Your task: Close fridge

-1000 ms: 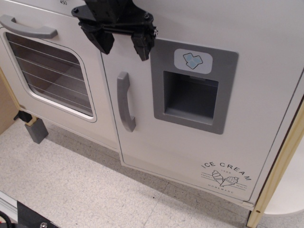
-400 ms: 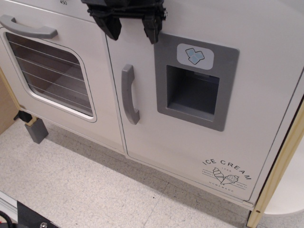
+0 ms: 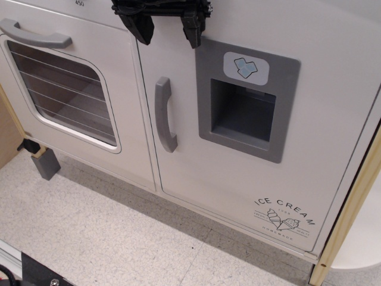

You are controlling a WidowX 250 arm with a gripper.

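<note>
The white fridge door (image 3: pixel 238 179) fills the right of the view. It has a vertical grey handle (image 3: pixel 165 114), a grey recessed ice dispenser panel (image 3: pixel 247 101) and an "ICE CREAM" logo (image 3: pixel 284 217) at the lower right. The door looks nearly flush with the cabinet. My black gripper (image 3: pixel 168 28) is at the top edge of the view, against the door's upper left part, above the handle. Its two fingers stand apart with nothing between them.
A white oven door (image 3: pixel 65 89) with a window and a horizontal grey handle (image 3: pixel 34 34) is to the left. A grey block (image 3: pixel 44 162) stands on the speckled floor (image 3: pixel 107 232). A wooden post (image 3: pixel 351 208) runs along the right.
The fridge door has swung inward toward the cabinet, its left edge and handle shifting right. My gripper has moved up and right with it, staying open.
</note>
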